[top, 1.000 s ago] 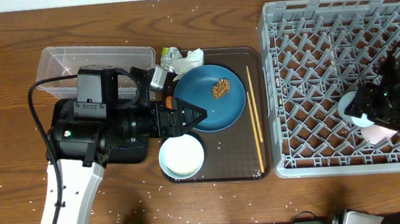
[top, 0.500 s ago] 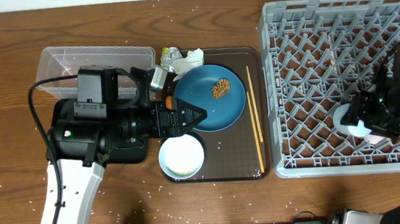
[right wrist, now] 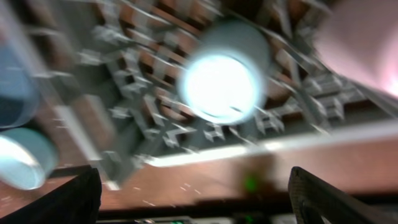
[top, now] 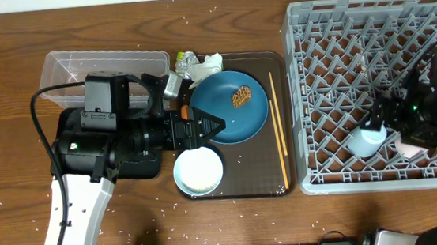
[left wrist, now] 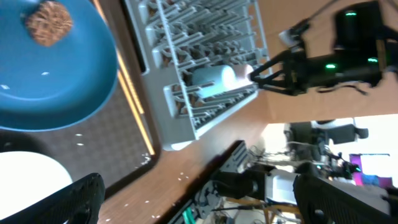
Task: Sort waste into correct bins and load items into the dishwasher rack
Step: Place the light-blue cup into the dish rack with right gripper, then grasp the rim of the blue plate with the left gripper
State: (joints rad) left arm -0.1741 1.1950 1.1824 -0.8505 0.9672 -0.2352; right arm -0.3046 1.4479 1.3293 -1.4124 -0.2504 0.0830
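The right tool is hovering over the near right part of the large square grey plastic rack with its lattice of upright pegs. In the right wrist view its two fingers are standing wide apart at the lower corners, so it is open and gripping nothing. The small light-blue cup is lying on its side among the pegs near the rack's front wall, just beside the tool's tips. The small pink cup is sitting in the rack just to the right of it, partly covered by the arm.

The left tool is hanging over the left rim of the large round dark-blue plate. Its fingers are spreading wide in the left wrist view, open and empty. The plate is resting on the dark brown flat tray and carrying the brown food lump. The round white bowl is sitting on the tray just in front of the plate. The pair of thin wooden chopsticks is lying along the tray's right side, between plate and rack. The crumpled white paper and the small yellow-green wrapper are lying at the tray's far left corner, near the clear plastic rectangular tub, which is standing on the brown wooden surface.
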